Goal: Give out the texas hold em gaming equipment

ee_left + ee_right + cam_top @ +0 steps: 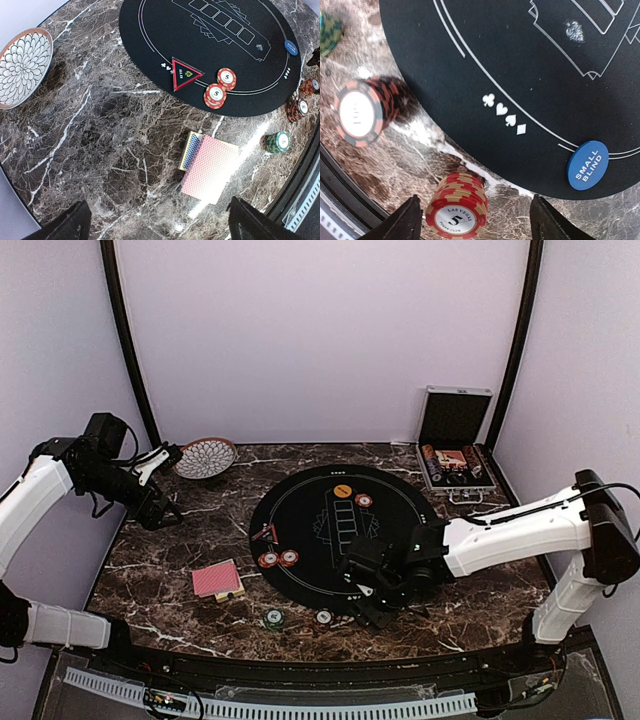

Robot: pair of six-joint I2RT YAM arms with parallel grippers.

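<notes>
Chips in a red stack [456, 212] stand on the desk [415, 160] just beside the black mat [495, 50], between the right tool's [475, 212] parted fingers. Left tool [158, 462] gapes wide near the bowl [205, 457].

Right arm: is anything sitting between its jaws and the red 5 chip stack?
Nothing visible. In the right wrist view the right gripper stands open with the red 5 chip stack between its jaws. The darker chip stack and the blue SMALL BLIND button sit apart from it.
</notes>
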